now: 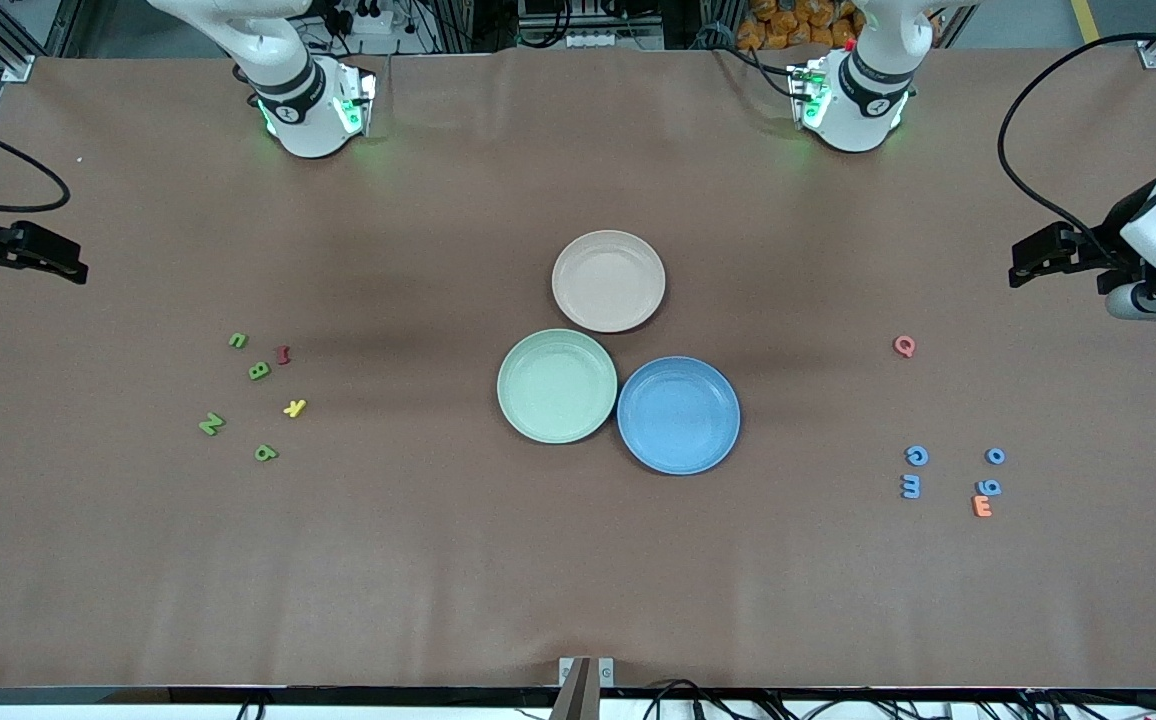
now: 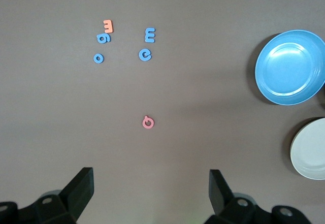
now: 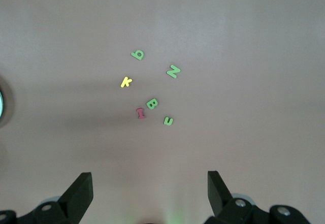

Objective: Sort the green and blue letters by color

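- Left gripper (image 2: 151, 193): jaws spread wide, holding nothing, up in the air at the left arm's end of the table, over bare tabletop near the pink Q. Seen from the front camera as a dark claw (image 1: 1043, 256) at the view's edge.
- Right gripper (image 3: 150, 193): jaws likewise spread wide and empty, in the air at the right arm's end of the table (image 1: 33, 258), over bare cloth.
- Pink Q (image 1: 903, 346): lone piece on the table at the left arm's end, farther from the front camera than the blue cluster.
- Blue letters, four, at the left arm's end: a C-like piece (image 1: 917, 456), an M or E shape (image 1: 910, 487) just nearer the front camera, a small O (image 1: 995, 456), and a 9-like piece (image 1: 988, 488) touching the orange E (image 1: 982, 507).
- Green letters, four, at the right arm's end: a small n-like piece (image 1: 238, 340), a B (image 1: 258, 371), an N (image 1: 211, 424), and a b- or 9-like piece (image 1: 265, 453).
- Dark red I (image 1: 283, 354): just beside the green B.
- Yellow K (image 1: 295, 407): among the green pieces, apart from each.
- Green plate (image 1: 513, 385), blue plate (image 1: 638, 440), beige plate (image 1: 578, 255): clustered at mid-table, nothing in them; green and blue rims touch or nearly so, the beige one farthest from the front camera.
- Table (image 1: 578, 580): brown cloth cover.
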Action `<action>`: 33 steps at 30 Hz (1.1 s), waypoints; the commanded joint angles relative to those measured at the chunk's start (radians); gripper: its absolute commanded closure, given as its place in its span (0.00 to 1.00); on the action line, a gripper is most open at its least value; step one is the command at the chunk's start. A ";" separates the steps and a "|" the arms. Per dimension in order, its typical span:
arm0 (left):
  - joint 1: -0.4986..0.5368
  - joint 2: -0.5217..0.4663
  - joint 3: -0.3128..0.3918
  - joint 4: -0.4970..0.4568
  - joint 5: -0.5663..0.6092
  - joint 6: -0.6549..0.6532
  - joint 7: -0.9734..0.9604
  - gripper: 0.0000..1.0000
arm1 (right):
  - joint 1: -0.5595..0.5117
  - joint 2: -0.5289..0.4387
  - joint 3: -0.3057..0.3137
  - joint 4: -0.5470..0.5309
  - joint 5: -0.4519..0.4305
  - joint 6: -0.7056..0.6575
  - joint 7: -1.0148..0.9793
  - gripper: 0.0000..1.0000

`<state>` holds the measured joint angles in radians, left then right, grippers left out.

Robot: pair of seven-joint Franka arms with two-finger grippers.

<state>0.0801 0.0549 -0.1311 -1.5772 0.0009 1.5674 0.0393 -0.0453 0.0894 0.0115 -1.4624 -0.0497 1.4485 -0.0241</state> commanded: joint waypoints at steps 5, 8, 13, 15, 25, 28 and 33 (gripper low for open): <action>0.003 0.005 0.001 0.019 -0.018 -0.013 0.013 0.00 | 0.021 0.001 -0.011 -0.004 0.017 0.012 0.015 0.00; -0.005 0.009 -0.002 0.023 -0.018 -0.009 0.004 0.00 | 0.019 0.001 -0.011 -0.003 0.017 0.013 0.015 0.00; -0.008 0.026 -0.005 0.037 -0.010 0.002 0.008 0.00 | 0.019 0.001 -0.011 -0.003 0.017 0.021 0.015 0.00; -0.008 0.034 -0.010 0.037 -0.009 0.016 0.005 0.00 | 0.019 0.001 -0.011 -0.003 0.017 0.021 0.015 0.00; -0.036 0.091 -0.012 0.107 0.047 0.029 0.004 0.00 | 0.024 0.001 -0.011 -0.003 0.017 0.021 0.015 0.00; -0.037 0.123 -0.012 0.154 0.047 0.029 0.005 0.00 | 0.025 0.000 -0.011 -0.003 0.017 0.021 0.015 0.00; -0.036 0.137 -0.012 0.154 0.045 0.029 0.016 0.00 | 0.025 0.000 -0.011 -0.001 0.017 0.020 0.015 0.00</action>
<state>0.0467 0.1470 -0.1411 -1.4764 0.0223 1.6102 0.0393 -0.0306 0.0925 0.0109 -1.4625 -0.0496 1.4646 -0.0241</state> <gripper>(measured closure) 0.000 0.000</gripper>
